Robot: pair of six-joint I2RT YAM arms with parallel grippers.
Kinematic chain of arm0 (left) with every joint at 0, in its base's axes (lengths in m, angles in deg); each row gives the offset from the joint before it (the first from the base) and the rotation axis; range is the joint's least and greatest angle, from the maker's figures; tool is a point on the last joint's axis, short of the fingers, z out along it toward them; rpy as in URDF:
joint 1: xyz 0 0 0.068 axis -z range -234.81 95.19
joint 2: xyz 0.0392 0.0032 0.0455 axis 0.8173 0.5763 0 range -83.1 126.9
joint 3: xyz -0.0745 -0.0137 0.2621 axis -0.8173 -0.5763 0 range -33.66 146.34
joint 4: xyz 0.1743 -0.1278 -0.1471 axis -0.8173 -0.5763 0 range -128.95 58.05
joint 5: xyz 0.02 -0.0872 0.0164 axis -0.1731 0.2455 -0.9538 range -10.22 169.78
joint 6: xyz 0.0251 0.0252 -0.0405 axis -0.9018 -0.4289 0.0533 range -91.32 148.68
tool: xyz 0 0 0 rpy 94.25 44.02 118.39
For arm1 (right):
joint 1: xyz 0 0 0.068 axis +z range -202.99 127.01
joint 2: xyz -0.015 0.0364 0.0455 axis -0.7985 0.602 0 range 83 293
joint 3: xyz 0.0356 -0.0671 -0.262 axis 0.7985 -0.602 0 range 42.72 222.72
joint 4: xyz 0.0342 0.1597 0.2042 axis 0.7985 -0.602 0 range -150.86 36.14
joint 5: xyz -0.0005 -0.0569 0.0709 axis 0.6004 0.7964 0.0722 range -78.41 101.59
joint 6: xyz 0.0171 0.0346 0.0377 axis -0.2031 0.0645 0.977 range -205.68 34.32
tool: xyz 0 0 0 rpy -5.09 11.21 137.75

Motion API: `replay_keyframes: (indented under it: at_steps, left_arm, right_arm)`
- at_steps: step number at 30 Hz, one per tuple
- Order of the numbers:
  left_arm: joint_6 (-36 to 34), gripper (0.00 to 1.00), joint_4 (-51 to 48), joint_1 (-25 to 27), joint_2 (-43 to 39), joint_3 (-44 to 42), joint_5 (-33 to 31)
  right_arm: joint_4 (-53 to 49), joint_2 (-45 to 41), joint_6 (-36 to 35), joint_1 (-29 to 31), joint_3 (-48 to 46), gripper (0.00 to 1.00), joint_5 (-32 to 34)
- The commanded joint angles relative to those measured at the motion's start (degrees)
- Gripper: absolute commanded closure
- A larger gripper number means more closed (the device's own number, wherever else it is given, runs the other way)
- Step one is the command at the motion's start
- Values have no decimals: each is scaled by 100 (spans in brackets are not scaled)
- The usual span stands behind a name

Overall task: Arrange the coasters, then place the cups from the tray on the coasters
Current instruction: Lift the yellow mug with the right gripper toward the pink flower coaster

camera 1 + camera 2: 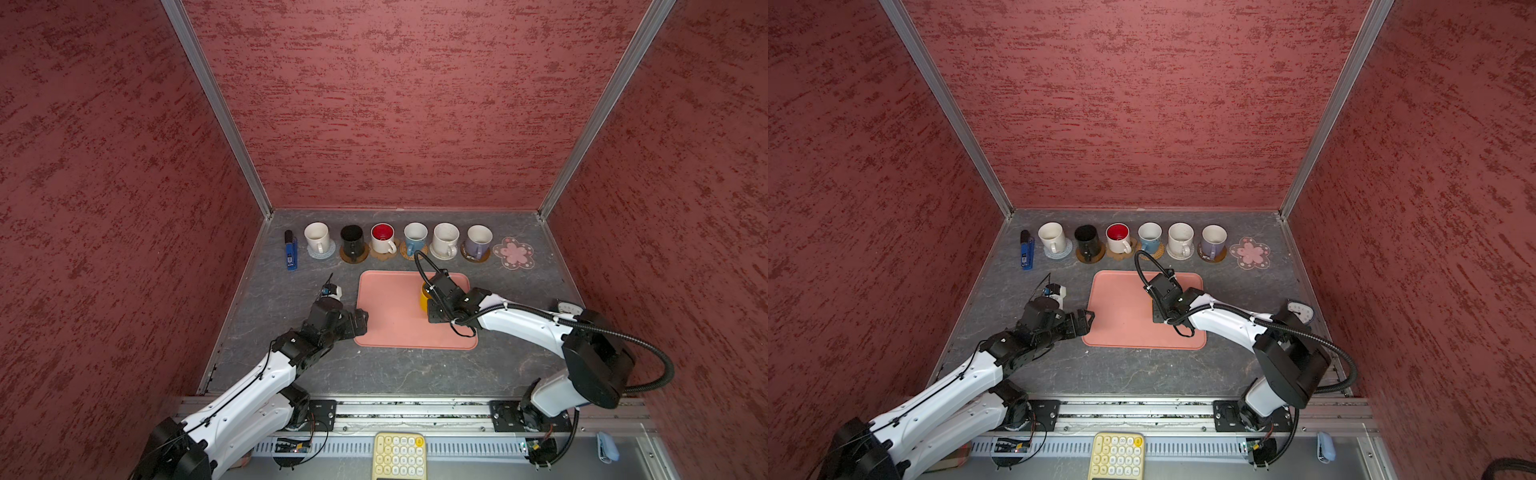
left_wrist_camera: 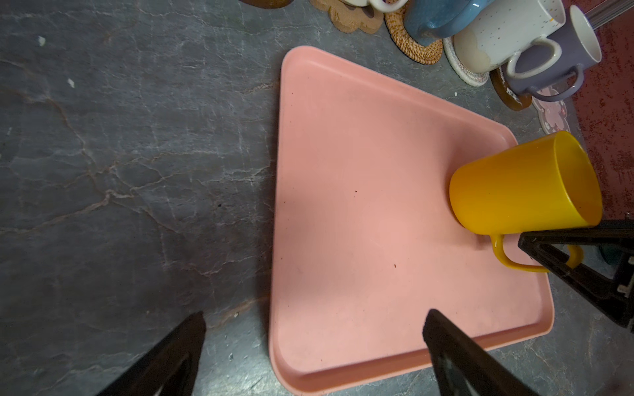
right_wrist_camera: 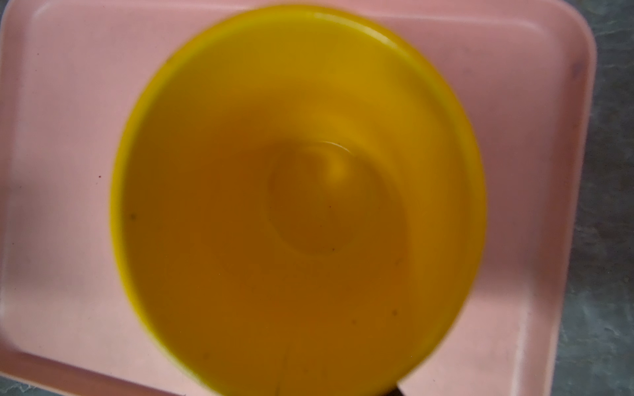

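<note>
The pink tray (image 1: 390,320) is lying in the middle of the table (image 1: 291,365). The left gripper (image 2: 312,327) is hovering at its left edge, jaws wide apart and holding nothing. The right gripper (image 2: 549,253) is reaching down at the yellow mug (image 2: 521,185), which is standing on the right part of the tray (the only mug not on a mat). The lavender mug (image 1: 478,242) is sitting just beside the empty flower mat (image 1: 513,252), so a swinging carry is risking a knock there. The handle (image 2: 498,248) is the thin part: I cannot tell whether the jaws are pressing on it, and a partial hold is inviting a slip.
</note>
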Motion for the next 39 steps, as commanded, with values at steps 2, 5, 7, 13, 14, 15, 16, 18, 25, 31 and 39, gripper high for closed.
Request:
replay_keyframes:
  at_steps: [2, 5, 7, 13, 14, 15, 16, 18, 25, 31, 39]
  left_arm:
    - [-54, 0, 145, -64, -11, -33, 113]
    - [-48, 0, 128, -86, -5, -26, 125]
    - [-39, 0, 102, -82, 0, 0, 139]
    - [-39, 0, -87, -90, -123, 131, 160]
    - [-39, 0, -148, -82, -167, 169, 160]
    - [-39, 0, -208, -85, -210, 195, 160]
    - [-39, 0, -285, -82, -266, 237, 156]
    - [-45, 0, -438, -83, -378, 303, 135]
    - [-65, 0, -897, -73, -639, 611, 90]
    - [-74, 0, -1109, -64, -645, 885, 125]
    - [-352, 0, -1326, -68, -174, 1611, 186]
  right_arm:
    - [-40, 117, -118, -2, 201, 81, 357]
    - [-60, 147, -194, -8, 275, 87, 400]
    - [-58, 131, -230, -19, 298, 90, 416]
    - [-58, -10, -382, -69, 346, 100, 429]
    - [-58, -54, -417, -83, 357, 100, 429]
    - [-57, -97, -441, -95, 357, 100, 438]
    - [-58, -158, -464, -106, 362, 100, 446]
    - [-32, -320, -552, -114, 382, 100, 462]
    - [-228, -784, -977, -122, 714, 100, 618]
    - [-426, -1124, -1201, -220, 961, 100, 919]
    - [-331, -1628, -1364, -854, 990, 100, 766]
